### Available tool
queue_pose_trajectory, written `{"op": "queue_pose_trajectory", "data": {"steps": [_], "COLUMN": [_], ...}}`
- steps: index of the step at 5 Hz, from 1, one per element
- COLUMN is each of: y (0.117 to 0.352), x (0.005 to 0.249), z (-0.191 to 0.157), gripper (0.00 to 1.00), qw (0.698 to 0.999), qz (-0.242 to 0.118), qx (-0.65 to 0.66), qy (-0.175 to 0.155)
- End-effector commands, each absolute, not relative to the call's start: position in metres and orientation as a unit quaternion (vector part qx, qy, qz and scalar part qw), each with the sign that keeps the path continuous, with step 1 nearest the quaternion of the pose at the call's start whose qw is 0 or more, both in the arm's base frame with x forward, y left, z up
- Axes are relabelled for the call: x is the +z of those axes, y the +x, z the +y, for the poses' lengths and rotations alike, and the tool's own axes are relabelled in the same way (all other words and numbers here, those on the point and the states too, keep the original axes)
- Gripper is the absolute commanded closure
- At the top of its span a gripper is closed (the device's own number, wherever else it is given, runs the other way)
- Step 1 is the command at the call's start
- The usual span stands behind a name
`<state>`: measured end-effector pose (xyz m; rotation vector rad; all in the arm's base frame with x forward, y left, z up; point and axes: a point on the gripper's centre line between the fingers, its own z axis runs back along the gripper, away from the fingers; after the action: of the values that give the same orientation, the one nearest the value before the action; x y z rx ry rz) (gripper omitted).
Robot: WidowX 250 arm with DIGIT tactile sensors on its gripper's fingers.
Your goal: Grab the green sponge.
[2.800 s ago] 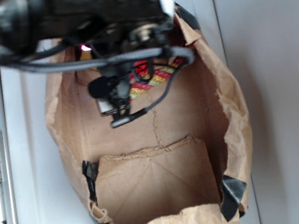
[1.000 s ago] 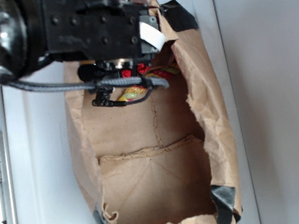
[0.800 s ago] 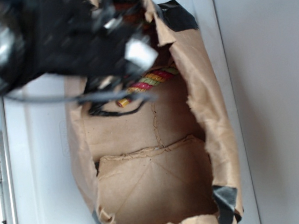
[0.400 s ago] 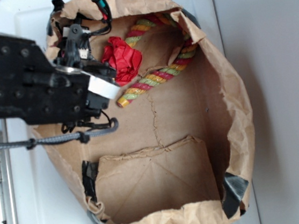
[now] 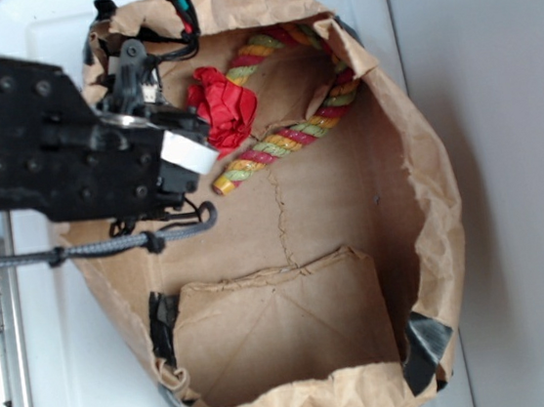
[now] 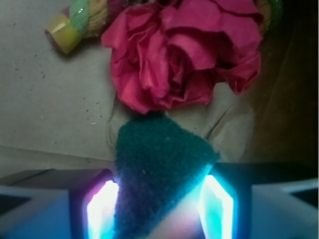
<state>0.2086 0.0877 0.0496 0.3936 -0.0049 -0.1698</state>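
You see the gripper (image 6: 159, 209) pinching the fuzzy dark green scouring sponge (image 6: 159, 174) — one corner juts out — just beside the crumpled red paper flower (image 6: 184, 50) inside the brown paper bag (image 5: 411, 129).

No readable text, labels, brands or numbers in either view. White tag (image 5: 186, 155) on the black arm housing is blank as far as can be seen. Brown paper bag (image 5: 428, 195) shows no print. Wrist view: nothing written on anything.
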Motion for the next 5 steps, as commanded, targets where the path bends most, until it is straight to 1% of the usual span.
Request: {"op": "queue_pose_trajectory", "data": {"steps": [1, 2, 3, 4, 5], "y": [0.233, 0.250, 0.279, 0.288, 0.293], "x": [0.092, 0.122, 0.155, 0.181, 0.195], "z": [0.105, 0.105, 0.099, 0.086, 0.074], "gripper": [1.00, 1.00, 1.00, 1.00, 1.00], "qw": [0.982, 0.985, 0.983, 0.981, 0.978], "qz": [-0.050, -0.082, -0.130, -0.170, -0.189], "qx": [-0.053, -0.030, -0.027, -0.046, -0.061], "qy": [0.175, 0.150, 0.126, 0.087, 0.065]}}
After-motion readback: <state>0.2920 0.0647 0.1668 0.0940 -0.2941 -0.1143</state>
